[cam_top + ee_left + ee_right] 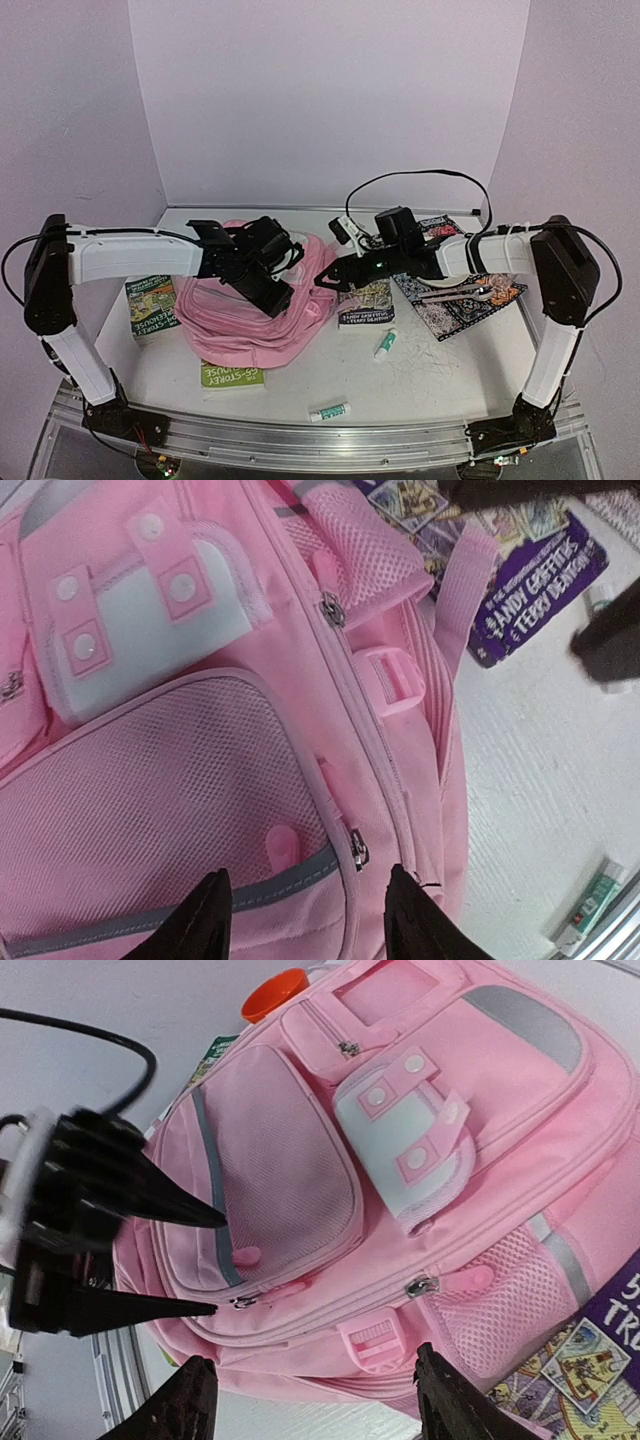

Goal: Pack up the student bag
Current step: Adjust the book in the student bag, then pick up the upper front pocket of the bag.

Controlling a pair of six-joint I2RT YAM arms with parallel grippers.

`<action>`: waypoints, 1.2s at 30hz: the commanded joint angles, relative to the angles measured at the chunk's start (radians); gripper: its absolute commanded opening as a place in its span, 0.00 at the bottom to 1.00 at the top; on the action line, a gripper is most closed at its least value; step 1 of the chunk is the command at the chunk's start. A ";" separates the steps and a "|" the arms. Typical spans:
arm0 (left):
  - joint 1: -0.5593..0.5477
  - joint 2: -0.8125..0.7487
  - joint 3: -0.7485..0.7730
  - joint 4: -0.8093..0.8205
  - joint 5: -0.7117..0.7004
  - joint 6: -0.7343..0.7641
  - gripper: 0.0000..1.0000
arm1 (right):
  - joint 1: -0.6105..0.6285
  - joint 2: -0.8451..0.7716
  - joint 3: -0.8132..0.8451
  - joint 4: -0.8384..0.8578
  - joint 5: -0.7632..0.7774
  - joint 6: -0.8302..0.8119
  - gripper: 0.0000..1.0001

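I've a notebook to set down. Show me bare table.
Biggest bare patch: front right, bordered by the white tube, the patterned cloth and the right arm's base. Crowded: the middle, with the pink backpack, purple book, left gripper and right gripper.

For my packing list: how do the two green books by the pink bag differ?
The left green book lies beside the student bag; the near green book lies partly under it. The left book's cover mostly shows; the near book shows only a strip. Both are green.
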 commanded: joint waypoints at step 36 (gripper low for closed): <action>0.182 -0.147 -0.329 0.174 0.161 -0.257 0.38 | 0.105 0.402 0.227 0.100 -0.314 0.007 0.73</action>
